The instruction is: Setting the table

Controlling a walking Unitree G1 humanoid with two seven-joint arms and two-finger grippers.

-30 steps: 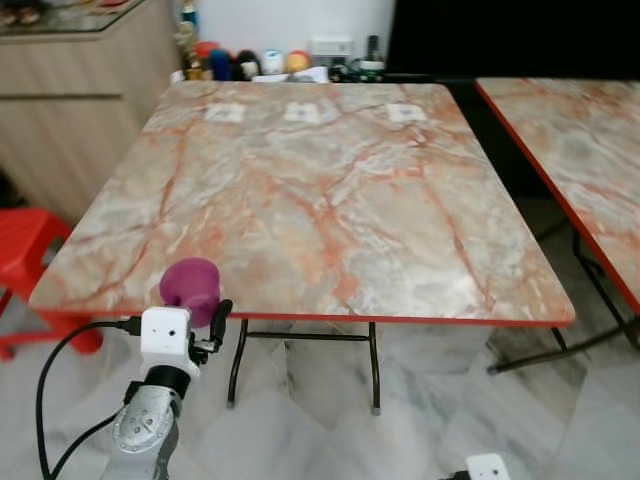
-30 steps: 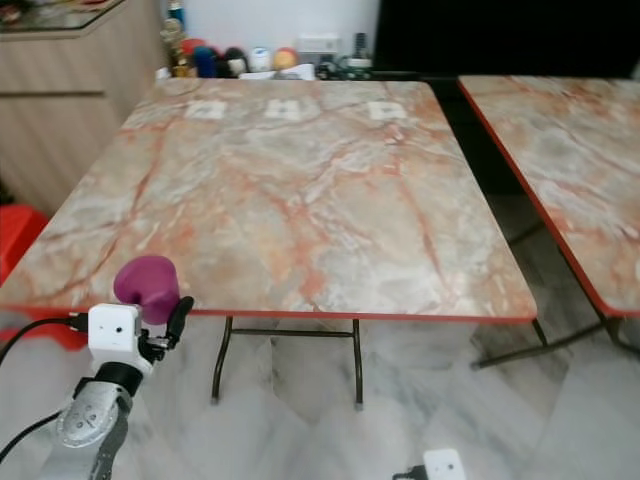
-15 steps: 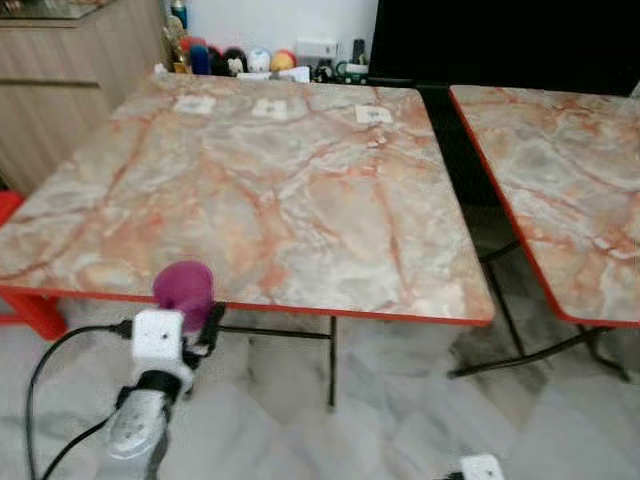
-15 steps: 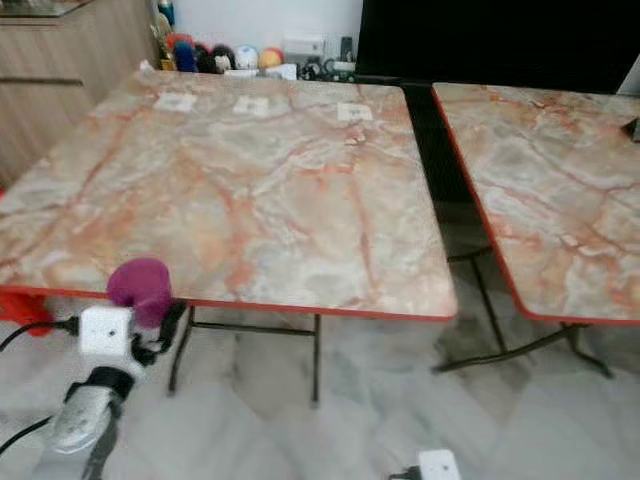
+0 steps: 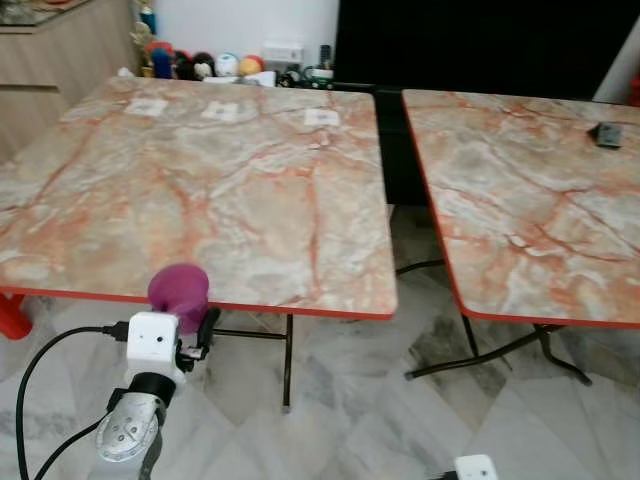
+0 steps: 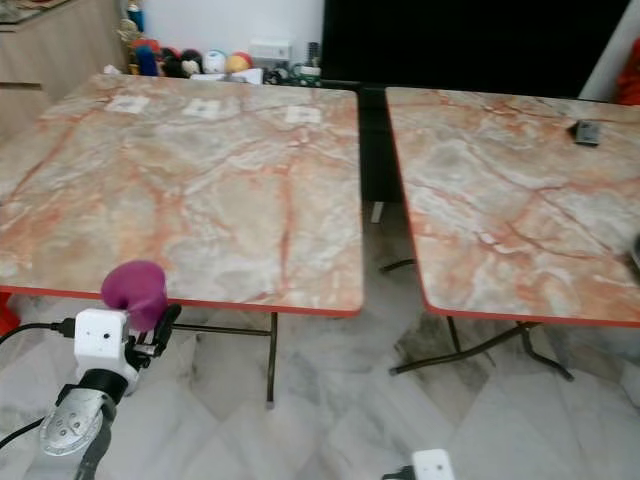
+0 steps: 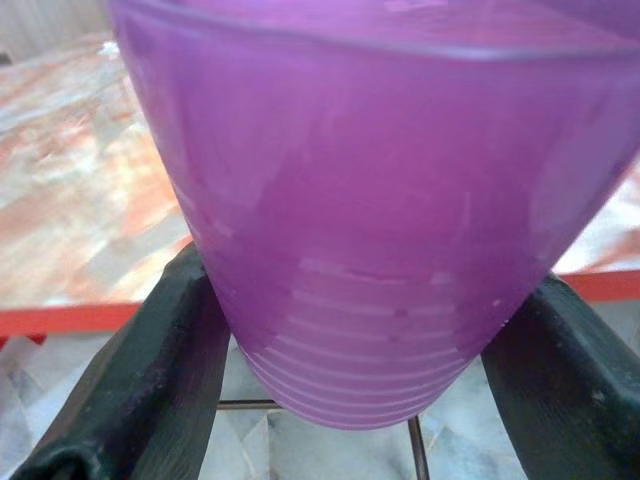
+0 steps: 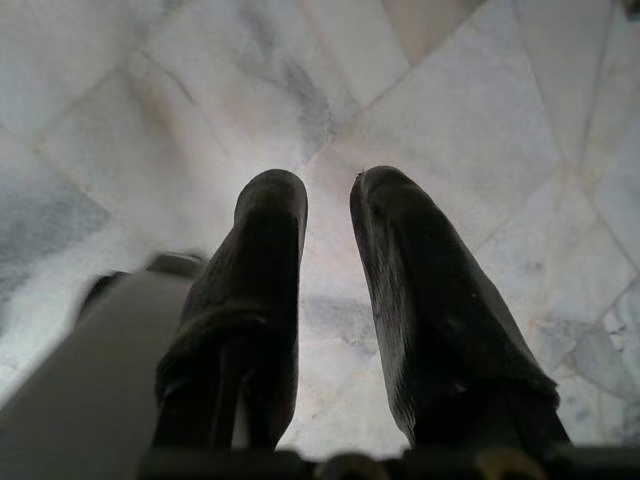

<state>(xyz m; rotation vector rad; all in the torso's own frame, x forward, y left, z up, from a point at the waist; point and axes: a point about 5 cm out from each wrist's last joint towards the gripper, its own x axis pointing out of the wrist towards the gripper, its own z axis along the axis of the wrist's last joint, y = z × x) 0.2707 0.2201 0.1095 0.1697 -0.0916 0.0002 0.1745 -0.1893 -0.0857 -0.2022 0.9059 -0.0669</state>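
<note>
while the view is being swung right, bringing a second table into frame, the purple cup is being pinched by the left gripper at the near left table edge, not yet placed; the right gripper is hanging nearly closed, empty.

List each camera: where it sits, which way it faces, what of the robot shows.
Left eye: head, looking down at two tables; left gripper holds a purple cup.
Right eye: same scene, same cup.
Left wrist: along its fingers, cup up close, table edge behind.
Right wrist: right gripper pointing at the floor, fingers nearly together.
</note>
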